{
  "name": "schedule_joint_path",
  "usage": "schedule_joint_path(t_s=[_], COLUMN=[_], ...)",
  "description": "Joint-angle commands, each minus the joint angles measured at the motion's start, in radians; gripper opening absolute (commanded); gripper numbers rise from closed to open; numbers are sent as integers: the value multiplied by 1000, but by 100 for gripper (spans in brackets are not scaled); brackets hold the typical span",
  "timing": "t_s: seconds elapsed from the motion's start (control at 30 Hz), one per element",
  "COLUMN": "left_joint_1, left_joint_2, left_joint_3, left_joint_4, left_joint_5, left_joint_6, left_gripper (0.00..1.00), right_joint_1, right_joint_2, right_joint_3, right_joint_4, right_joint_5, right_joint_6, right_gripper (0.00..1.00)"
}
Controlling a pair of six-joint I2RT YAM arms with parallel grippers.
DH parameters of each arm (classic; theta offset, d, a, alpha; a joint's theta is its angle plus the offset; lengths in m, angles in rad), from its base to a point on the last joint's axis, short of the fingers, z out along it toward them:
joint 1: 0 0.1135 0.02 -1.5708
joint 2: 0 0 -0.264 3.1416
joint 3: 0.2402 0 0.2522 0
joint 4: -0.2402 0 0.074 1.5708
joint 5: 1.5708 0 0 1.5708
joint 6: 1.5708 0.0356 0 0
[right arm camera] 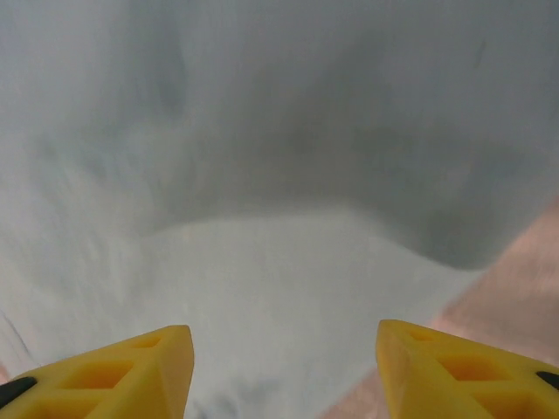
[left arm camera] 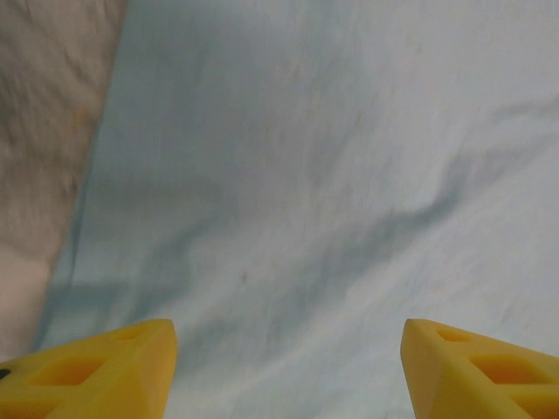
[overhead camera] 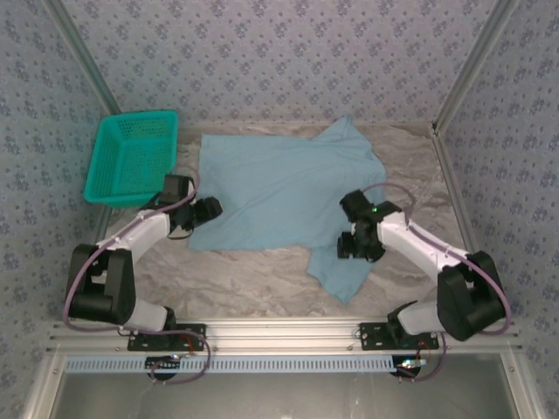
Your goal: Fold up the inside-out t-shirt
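The inside-out t-shirt point(overhead camera: 279, 188) lies spread flat on the middle of the table point(overhead camera: 262, 279), and its nearest part is a sleeve-like flap that points toward the arm bases on the right side. Just above that flap hangs the right pincer point(overhead camera: 348, 251); in its wrist view the yellow fingers point(right arm camera: 105, 375) stand wide apart with nothing between them, blue cloth beneath and a strip of bare table at the lower right. Across from it, level with the shirt's near left corner, the left pincer point(overhead camera: 216, 209) is likewise released and empty, its fingers point(left arm camera: 96, 371) over the cloth just inside the left edge. As I read it, the shirt's long axis runs left to right, straight hem toward the left arm and sleeves toward the right, so each arm is nearest its own end of the near edge. Farther back, the second sleeve pokes out at the far right, and a teal basket point(overhead camera: 131, 157) sits at the far left, just beside the shirt.
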Motion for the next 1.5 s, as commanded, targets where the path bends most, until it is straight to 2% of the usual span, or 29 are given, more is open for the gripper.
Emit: schedule_joint_path(t_s=[0.0, 0.17, 0.23, 0.37, 0.47, 0.63, 0.77, 0.83, 0.97, 1.03, 1.13, 1.3, 1.47], left_joint_1=[-32, -51, -52, -52, -54, -53, -52, -52, -52, -52, -54, -54, -58], left_joint_2=[-77, -87, -83, -87, -97, -104, -101, -103, -122, -131, -127, -126, -135], left_joint_3=[-6, -9, -8, 3, 1, 0, 4, 8, 11, 7, 18, 35, 37], left_joint_4=[-44, -57, -54, -70, -75, -85, -87, -96, -119, -113, -107, -107, -110], left_joint_5=[-52, -76, -78, -84, -102, -115, -126, -127, -137, -137, -118, -96, -95], left_joint_6=[4, 16, 21, 35, 47, 63, 75, 79, 83, 77, 65, 56, 48], left_gripper=[68, 68, 68, 68, 68, 69, 69, 69, 69, 69, 69, 69, 69], right_joint_1=[68, 140, 135, 114, 92, 76, 63, 55, 63, 82, 132, 227, 274], right_joint_2=[-92, -82, -43, 46, 79, 155, 271, 300, 206, 128, 20, -84, -130], right_joint_3=[-65, -149, -159, -139, -133, -30, 72, 103, 99, 73, 5, -124, -183], right_joint_4=[-87, -37, 18, 29, 49, -31, -70, -86, -117, -126, -125, -134, -95], right_joint_5=[-29, -32, -66, -22, -24, 110, 220, 234, 207, 145, 28, -50, -88], right_joint_6=[190, 267, 262, 218, 197, 155, 96, 84, 101, 117, 222, 345, 408], right_gripper=[55, 51, 51, 50, 43, 33, 36, 36, 41, 46, 50, 40, 38])
